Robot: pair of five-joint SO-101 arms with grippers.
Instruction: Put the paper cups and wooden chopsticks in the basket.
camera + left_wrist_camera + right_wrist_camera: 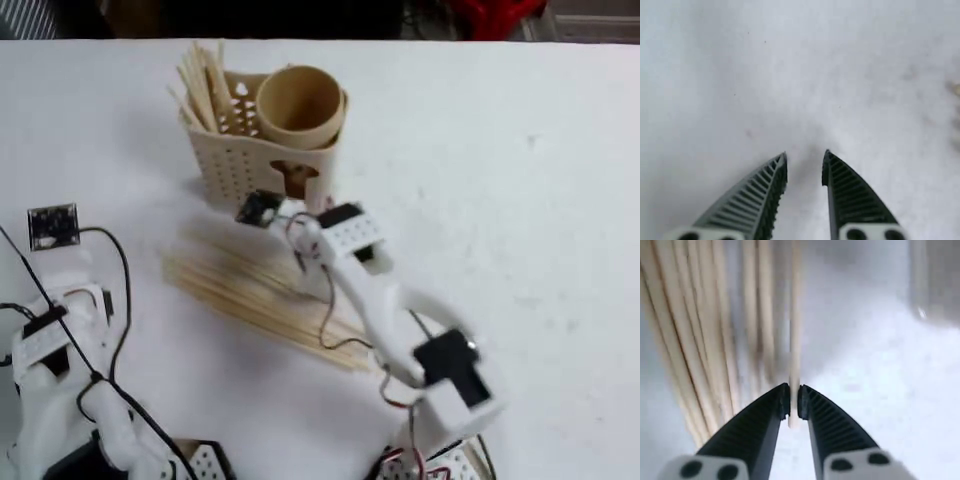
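A cream perforated basket (245, 165) stands at the back of the white table. It holds a brown paper cup (300, 105) and a bunch of upright wooden chopsticks (200, 85). A loose pile of chopsticks (250, 290) lies flat just in front of it. The right arm (345, 240) stretches over this pile, its wrist close to the basket's front wall. My right gripper (794, 402) is shut on a single chopstick (795, 315) at the edge of the pile (695, 330). My left gripper (805, 162) hovers open over bare table with nothing between its fingers.
The left arm (55, 330) sits folded at the table's front left, with black cables (120, 300) looped around it. A blurred grey shape (935, 280), likely the basket, lies beyond the right gripper. Bare tabletop (520, 200) stretches to the right.
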